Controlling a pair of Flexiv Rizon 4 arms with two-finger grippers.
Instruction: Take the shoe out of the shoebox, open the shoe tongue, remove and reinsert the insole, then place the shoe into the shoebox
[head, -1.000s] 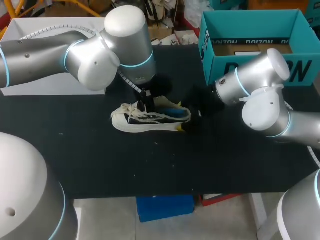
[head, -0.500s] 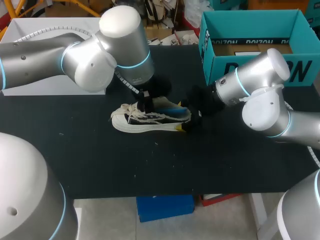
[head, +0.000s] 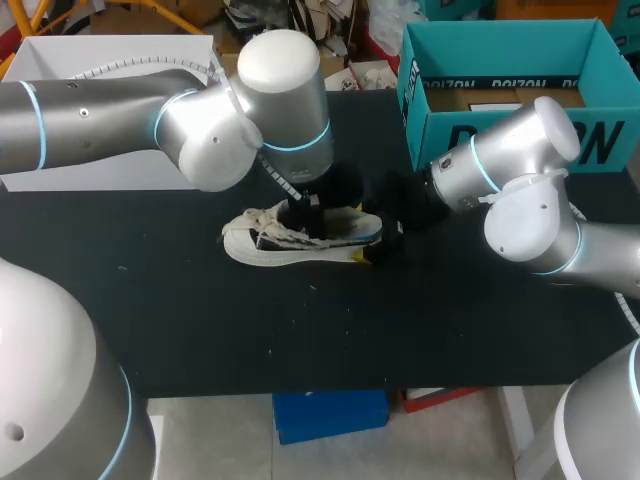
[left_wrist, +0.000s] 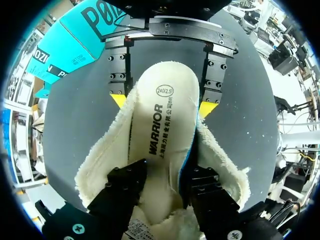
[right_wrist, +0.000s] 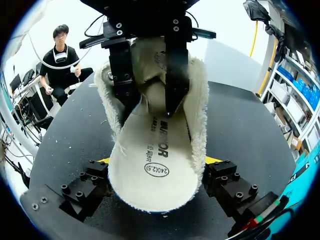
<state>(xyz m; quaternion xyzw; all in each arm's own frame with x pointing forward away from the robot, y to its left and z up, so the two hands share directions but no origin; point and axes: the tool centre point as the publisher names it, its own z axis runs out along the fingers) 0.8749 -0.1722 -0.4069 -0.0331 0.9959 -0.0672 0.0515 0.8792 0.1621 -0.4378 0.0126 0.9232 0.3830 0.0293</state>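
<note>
Shoe (head: 300, 238) is sitting out on the black counter (head: 200, 330), toe pointing toward my left side and heel toward my right, just in front of the teal shoebox (head: 520, 140) but apart from it. Over the last second my left arm has been sliding along the shoe, from above the laces toward the mouth, so that the left claw (head: 304, 214) is now hanging down into the opening above the insole (left_wrist: 162, 130). The shoe itself and my right arm are staying where they were. I am reading this as the insole being put back: the insole stood tilted with its blue underside showing and is now lower inside, its heel end fully exposed, so pulling it out is already done. Whether the left claw is still pinching the insole or only standing over it, I cannot tell. The right claw (left_wrist: 163, 103) is bracing the heel, its yellow tips pressing into the fleecy collar from both sides and holding the shoe steady. The shoebox is standing open at the far right of the counter, showing only a brown cardboard liner (head: 500, 98) inside and no shoe.
</note>
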